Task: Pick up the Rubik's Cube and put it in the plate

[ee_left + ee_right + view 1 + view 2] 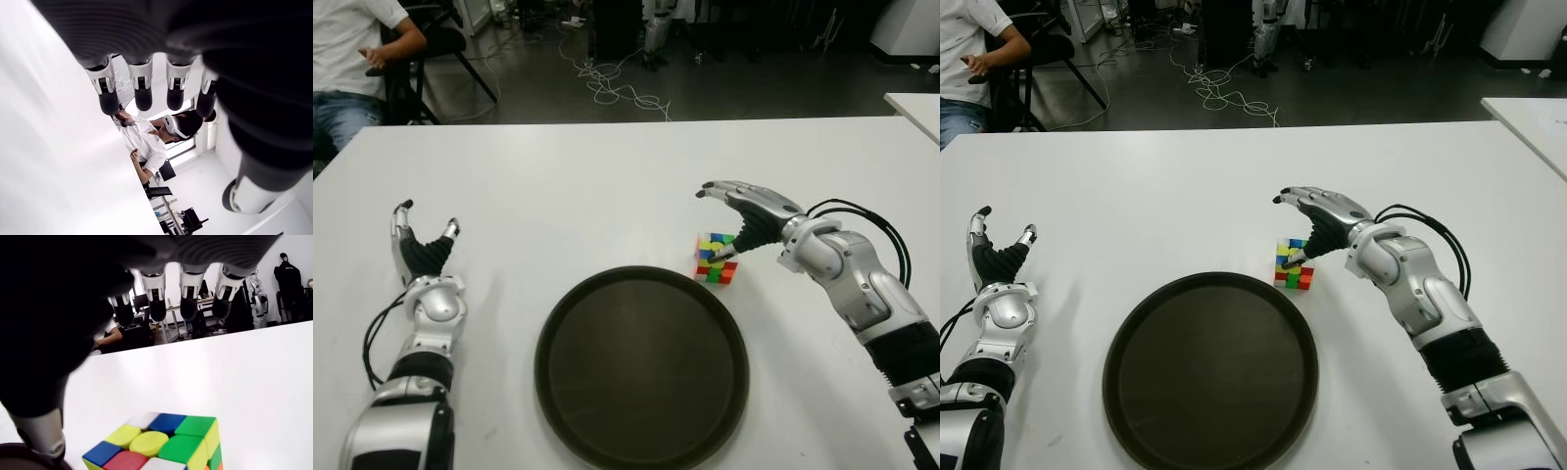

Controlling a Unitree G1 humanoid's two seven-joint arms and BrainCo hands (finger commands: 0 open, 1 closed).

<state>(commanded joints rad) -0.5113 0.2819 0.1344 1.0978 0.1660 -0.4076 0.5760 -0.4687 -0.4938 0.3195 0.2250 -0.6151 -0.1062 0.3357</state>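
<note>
The Rubik's Cube sits on the white table, just beyond the far right rim of the round dark plate. My right hand hovers over and slightly right of the cube, fingers spread, thumb tip down beside the cube's top. In the right wrist view the cube lies below the straight fingers, nothing grasped. My left hand shows at the table's left side, fingers spread upward, holding nothing.
A seated person is at the far left behind the table. Cables lie on the floor beyond the far edge. Another white table corner shows at the right.
</note>
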